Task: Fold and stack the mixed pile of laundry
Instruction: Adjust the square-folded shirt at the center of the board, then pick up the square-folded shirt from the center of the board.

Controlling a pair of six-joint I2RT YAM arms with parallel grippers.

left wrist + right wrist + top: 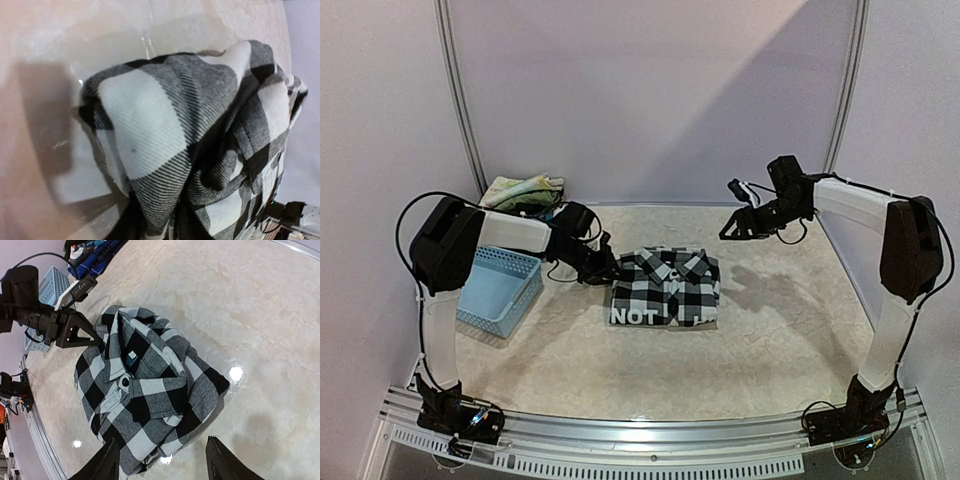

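The folded black-and-white checked long-sleeved shirt (666,287) lies in the middle of the pale marbled tabletop (780,340), collar toward the far side. The left fingers (80,335) meet its far left corner; I cannot tell whether they pinch the cloth. The right fingers (218,462) hang wide apart, holding nothing, far right of the shirt. A light blue perforated plastic basket (498,290) sits to the left, and other crumpled garments (523,190) lie at the far left.

The marbled table (770,340) carries a folded checked shirt (667,287) (centre), a blue basket (500,290) and heaped garments (525,192).
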